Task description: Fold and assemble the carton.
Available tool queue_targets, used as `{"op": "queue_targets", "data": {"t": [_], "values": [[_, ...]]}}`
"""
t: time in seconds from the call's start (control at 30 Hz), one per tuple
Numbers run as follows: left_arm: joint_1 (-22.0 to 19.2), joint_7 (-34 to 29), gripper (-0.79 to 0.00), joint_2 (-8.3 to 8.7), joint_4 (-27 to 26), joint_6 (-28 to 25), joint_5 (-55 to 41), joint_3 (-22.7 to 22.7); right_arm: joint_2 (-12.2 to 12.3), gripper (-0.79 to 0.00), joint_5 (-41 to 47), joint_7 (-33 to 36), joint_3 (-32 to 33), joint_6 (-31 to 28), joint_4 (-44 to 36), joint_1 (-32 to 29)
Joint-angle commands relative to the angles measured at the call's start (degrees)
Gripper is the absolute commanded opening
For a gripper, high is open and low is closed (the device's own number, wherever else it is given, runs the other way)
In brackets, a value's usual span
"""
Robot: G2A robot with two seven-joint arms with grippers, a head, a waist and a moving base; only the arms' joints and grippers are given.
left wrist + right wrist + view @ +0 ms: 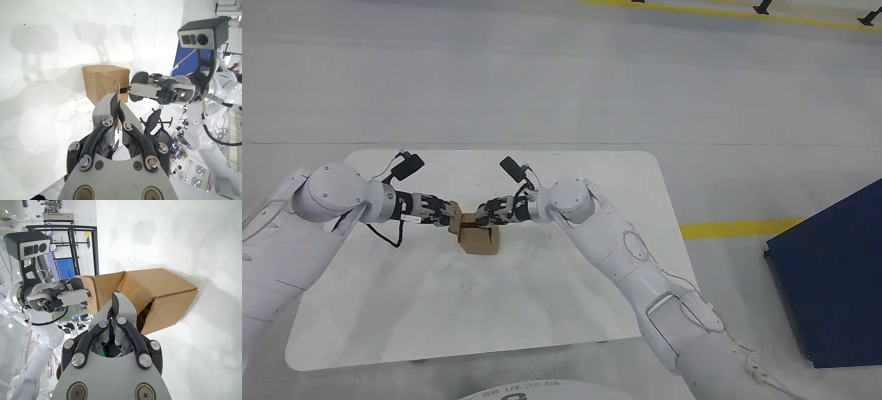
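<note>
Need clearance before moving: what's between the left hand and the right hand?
The carton. In the top view it sits between the left hand and the right hand; the left wrist view shows the left hand pinching its flap.

White table (pixel 542 310), grey floor (pixel 542 80), yellow floor line (pixel 732 228), dark blue block (pixel 842 270)

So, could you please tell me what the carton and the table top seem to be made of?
Carton: plain brown cardboard with a matte finish, probably corrugated. The signs are the sharp fold creases and the frayed, raw edges at the flaps.
Table: a smooth white top with a slight sheen, carrying soft shadows and a few small marks. It is possibly laminate or painted board, but I cannot tell which.
</note>
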Motion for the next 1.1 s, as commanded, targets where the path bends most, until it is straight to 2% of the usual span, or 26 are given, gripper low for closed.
{"op": "queue_targets", "data": {"t": [0.0, 0.17, 0.2, 0.23, 0.27, 0.43, 0.77, 0.97, 1.07], "values": [[0.56, -0.07, -0.785, 0.23, -1.02, 0.37, 0.27, -0.5, -0.18, -0.785, -0.17, -0.38, -0.59, 0.75, 0.6, 0.46], [1.21, -0.24, -0.785, 0.53, -3.44, 2.04, 1.49, -0.94, 0.08, -0.785, 0.96, -0.04, 0.18, -1.95, 1.84, -0.04], [1.25, -0.2, -0.705, 0.55, -3.91, 2.43, 1.63, -0.98, 0.31, -0.785, 1.39, 0.41, 0.83, -3.12, 2.11, -0.35], [1.28, -0.15, -0.372, 0.56, -4.19, 2.71, 1.69, -1.0, 0.48, -0.785, 1.68, 0.64, 1.33, -3.89, 2.27, -0.62], [1.29, -0.15, 0.0, 0.56, -4.66, 3.24, 1.84, -0.98, 0.87, -0.785, 2.21, 1.03, 2.41, -5.4, 2.5, -1.27], [1.01, 0.17, 0.0, 0.36, -4.79, 5.2, 2.42, -0.34, 2.38, -0.785, 3.64, 2.56, 6.3, -10.08, 2.23, -4.22], [-0.92, 1.08, 0.0, -0.8, -2.51, 6.53, 1.64, 1.9, 3.3, -0.785, 3.64, 5.37, 7.11, -10.7, 1.02, -4.81], [-1.14, 2.19, 0.0, -1.15, -2.26, 7.38, 1.37, 2.27, 2.31, -0.785, 3.18, 3.72, 3.68, -7.61, 0.45, -2.48], [-0.49, 2.81, 0.0, -1.06, -1.97, 7.1, 0.19, 1.4, 1.31, -0.785, 1.74, 1.09, 0.8, -1.33, 2.34, 0.08]]}}
